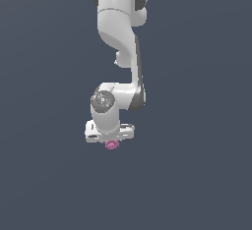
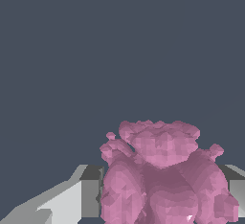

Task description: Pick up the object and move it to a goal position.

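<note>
the only thing here besides the task is the ground (image 1: 197,175), a flat, uniform slate-blue surface that fills the exterior view from edge to edge. it carries no markings, seams or texture, and no horizon or border shows. the same dark blue-grey ground (image 2: 119,46) takes up the upper part of the wrist view, equally plain and evenly lit. no shadows stand out on it in either view. nothing else lies on it that can be made out.
</note>
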You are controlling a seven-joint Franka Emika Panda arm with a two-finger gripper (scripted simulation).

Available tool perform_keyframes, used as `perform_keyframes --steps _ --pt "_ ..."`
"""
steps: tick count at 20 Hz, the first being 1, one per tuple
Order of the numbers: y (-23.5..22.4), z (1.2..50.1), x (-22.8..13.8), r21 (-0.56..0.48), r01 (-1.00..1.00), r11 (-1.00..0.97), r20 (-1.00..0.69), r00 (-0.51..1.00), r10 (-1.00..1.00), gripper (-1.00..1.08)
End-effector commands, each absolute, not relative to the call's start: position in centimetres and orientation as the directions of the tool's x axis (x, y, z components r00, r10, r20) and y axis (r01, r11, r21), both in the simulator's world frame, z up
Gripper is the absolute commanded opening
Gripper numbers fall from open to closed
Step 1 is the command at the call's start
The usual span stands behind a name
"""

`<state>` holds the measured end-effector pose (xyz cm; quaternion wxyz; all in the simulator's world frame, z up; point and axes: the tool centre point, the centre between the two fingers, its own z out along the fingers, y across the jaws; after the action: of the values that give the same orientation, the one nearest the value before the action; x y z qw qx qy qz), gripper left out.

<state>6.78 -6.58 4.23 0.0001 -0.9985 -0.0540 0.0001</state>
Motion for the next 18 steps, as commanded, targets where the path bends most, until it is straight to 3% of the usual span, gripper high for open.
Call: perform_keyframes --steps 1,18 --pt "-6.6 4.2 6.8 0.0 0.108 -0.994 0.0 0.994 0.108 -1.0" --pt "-7.8 5.8 3.7 0.0 0.108 -0.994 0.0 0.994 0.108 -1.0"
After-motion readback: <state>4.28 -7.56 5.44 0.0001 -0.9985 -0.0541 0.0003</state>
